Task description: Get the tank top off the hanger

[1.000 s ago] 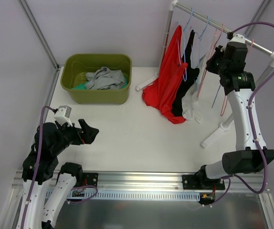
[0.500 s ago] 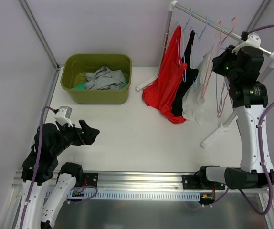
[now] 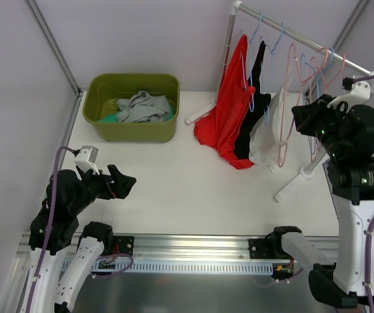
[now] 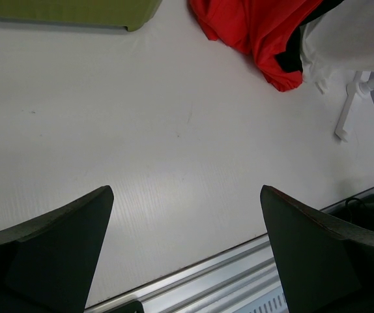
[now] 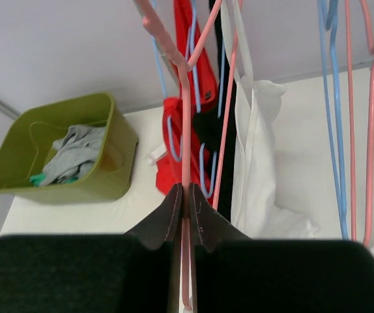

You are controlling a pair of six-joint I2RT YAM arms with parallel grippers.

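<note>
A white tank top (image 3: 265, 134) hangs on a pink hanger (image 3: 282, 124) at the right part of the clothes rack. My right gripper (image 3: 302, 120) is shut on that hanger's thin pink bar (image 5: 186, 124), with the jaws pinched on it. In the right wrist view the white tank top (image 5: 255, 163) hangs just right of the gripper (image 5: 186, 197). I cannot tell whether the hook still sits on the rail. My left gripper (image 3: 120, 182) is open and empty low over the table's left front; it also shows in the left wrist view (image 4: 187, 195).
The rack rail (image 3: 285, 29) also carries a red garment (image 3: 229, 111), a black garment (image 3: 255, 85) and several empty pink and blue hangers (image 3: 317, 68). Its white foot (image 3: 294, 182) rests on the table. A green bin (image 3: 131, 130) with grey clothes stands at the back left.
My right arm has swung up and toward the near right with the pink hanger in its grip. The white tank top has swung out with it. The left arm has not moved.
</note>
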